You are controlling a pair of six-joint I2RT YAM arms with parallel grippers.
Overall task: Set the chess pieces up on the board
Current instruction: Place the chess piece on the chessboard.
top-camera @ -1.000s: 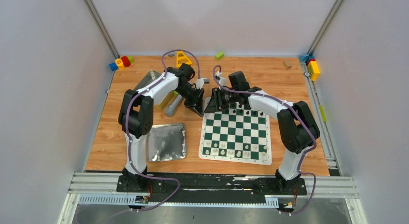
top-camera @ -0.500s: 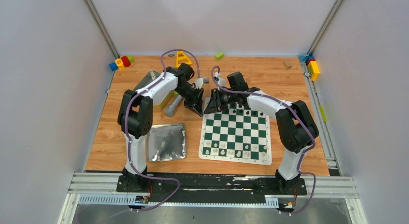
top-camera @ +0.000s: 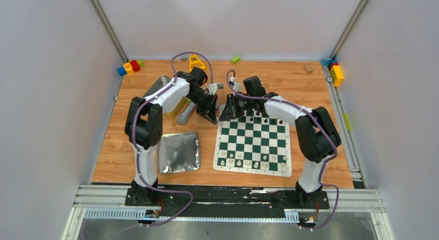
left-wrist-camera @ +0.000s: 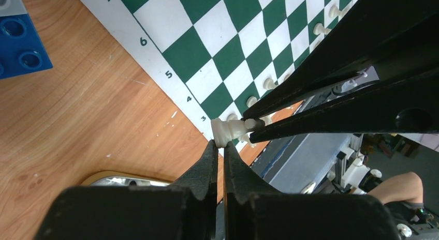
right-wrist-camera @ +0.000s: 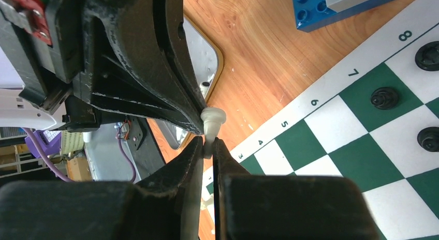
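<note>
Top view: left gripper [top-camera: 213,119] and right gripper [top-camera: 223,116] meet tip to tip off the board's [top-camera: 253,141] far-left corner, over bare surface [top-camera: 290,79]. Judged a handover to the arm nearer the squares.

Left wrist view: white pawn [left-wrist-camera: 228,130] lies sideways in the air. Left jaws are narrow, pinching its base rim. Right jaws are clamped on its head end.

Right wrist view: right jaws are narrow on the pawn's stem. Black pieces [right-wrist-camera: 384,98] fill the far ranks and the middle squares are open. A metal tray [right-wrist-camera: 219,69] rim lies close on the left, so retreat room there is tight.

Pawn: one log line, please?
phase: handover | pawn: white, midair | left gripper: shut on pawn | right gripper: shut on pawn
</note>
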